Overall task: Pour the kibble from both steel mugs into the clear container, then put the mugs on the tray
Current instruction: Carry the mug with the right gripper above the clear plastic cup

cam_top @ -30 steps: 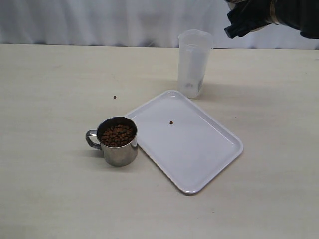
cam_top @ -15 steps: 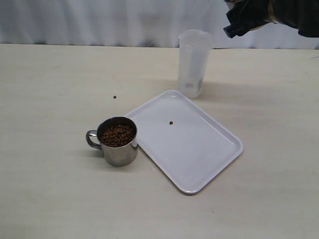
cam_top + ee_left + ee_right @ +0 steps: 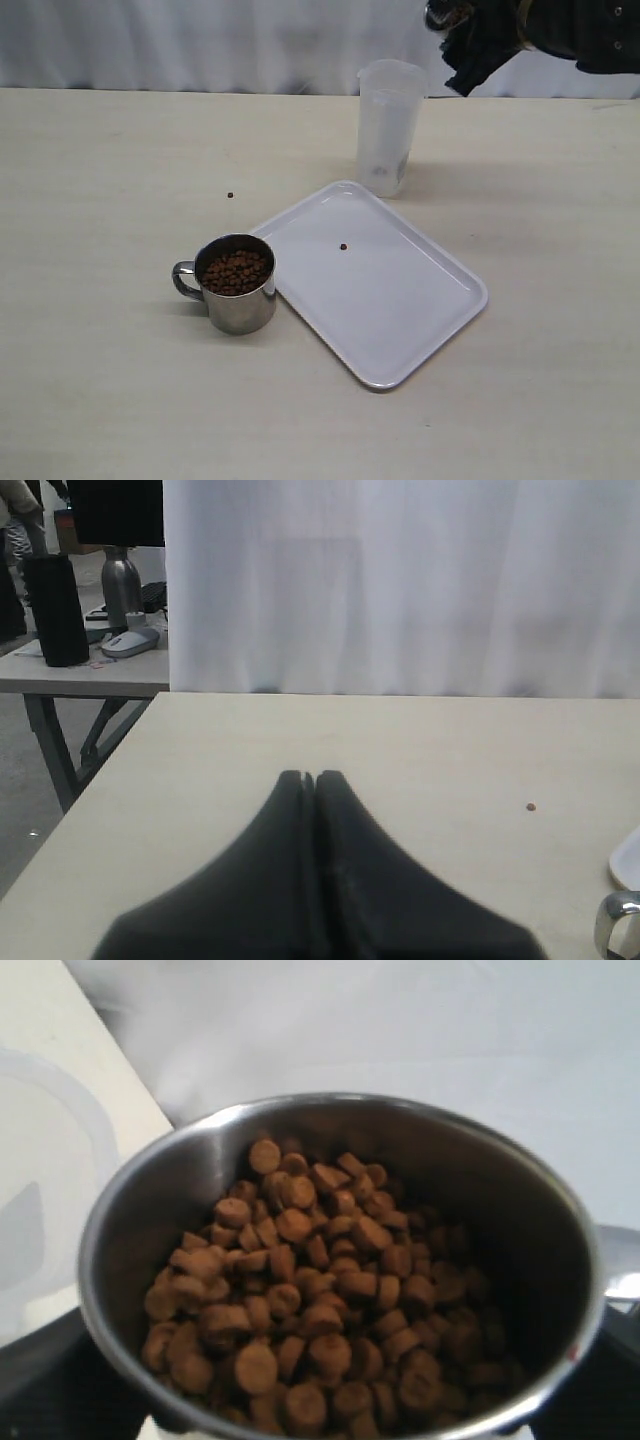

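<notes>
While the right claw [image 3: 470, 45] is closed around a steel mug [image 3: 330, 1130] full of kibble [image 3: 300, 1290], it is held high above the bench [image 3: 100, 380]. The clear container [image 3: 390, 125] is stood just below that claw, slightly toward the left arm's side, and the tray [image 3: 420, 320] is laid farther below it. The left claw [image 3: 310, 780] is pressed together on nothing. A second steel mug [image 3: 237, 300], also filled, is stood near it, just beside the tray.
</notes>
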Controlling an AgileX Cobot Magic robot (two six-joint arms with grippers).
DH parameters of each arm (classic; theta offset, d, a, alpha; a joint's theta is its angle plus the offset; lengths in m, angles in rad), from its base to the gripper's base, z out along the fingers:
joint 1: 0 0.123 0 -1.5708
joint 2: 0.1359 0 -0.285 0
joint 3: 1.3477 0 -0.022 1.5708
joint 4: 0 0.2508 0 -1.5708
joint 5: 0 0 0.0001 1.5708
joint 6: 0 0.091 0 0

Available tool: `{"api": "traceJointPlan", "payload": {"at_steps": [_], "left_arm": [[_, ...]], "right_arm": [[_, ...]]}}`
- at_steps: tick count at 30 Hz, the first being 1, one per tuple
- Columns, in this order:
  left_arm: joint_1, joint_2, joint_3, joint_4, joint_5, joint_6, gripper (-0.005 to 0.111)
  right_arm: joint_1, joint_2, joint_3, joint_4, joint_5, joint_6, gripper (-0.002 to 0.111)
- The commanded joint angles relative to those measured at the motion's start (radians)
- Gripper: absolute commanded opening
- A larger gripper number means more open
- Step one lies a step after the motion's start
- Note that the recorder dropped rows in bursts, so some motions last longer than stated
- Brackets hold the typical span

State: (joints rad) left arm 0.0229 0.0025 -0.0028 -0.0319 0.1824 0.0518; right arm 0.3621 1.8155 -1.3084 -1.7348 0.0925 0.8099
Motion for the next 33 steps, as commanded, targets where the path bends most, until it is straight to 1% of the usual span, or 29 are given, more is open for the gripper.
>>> {"api": "traceJointPlan", "payload": {"at_steps": [1,5,8,25,33], "left_arm": [[-0.005,-0.003,0.003,-0.003,-0.008,-0.001,0.0],[-0.005,-0.003,0.003,-0.003,-0.008,-0.001,0.0],[-0.005,-0.003,0.003,-0.003,-0.008,-0.001,0.0],[-0.005,-0.003,0.003,-0.005,-0.008,-0.001,0.0],[-0.005,-0.003,0.003,-0.005,-0.008,-0.001,0.0]], "right_arm": [[0.002,0.028,-0.057,-0.01,0.004,-0.014,0.005],[0.002,0.062,-0.086,-0.01,0.006,-0.051,0.005],[0.002,0.065,-0.086,-0.01,0.004,-0.12,0.005],[0.002,0.057,-0.058,-0.01,-0.015,-0.114,0.005],[0.002,0.016,0.009,-0.01,-0.025,-0.122,0.005]]}}
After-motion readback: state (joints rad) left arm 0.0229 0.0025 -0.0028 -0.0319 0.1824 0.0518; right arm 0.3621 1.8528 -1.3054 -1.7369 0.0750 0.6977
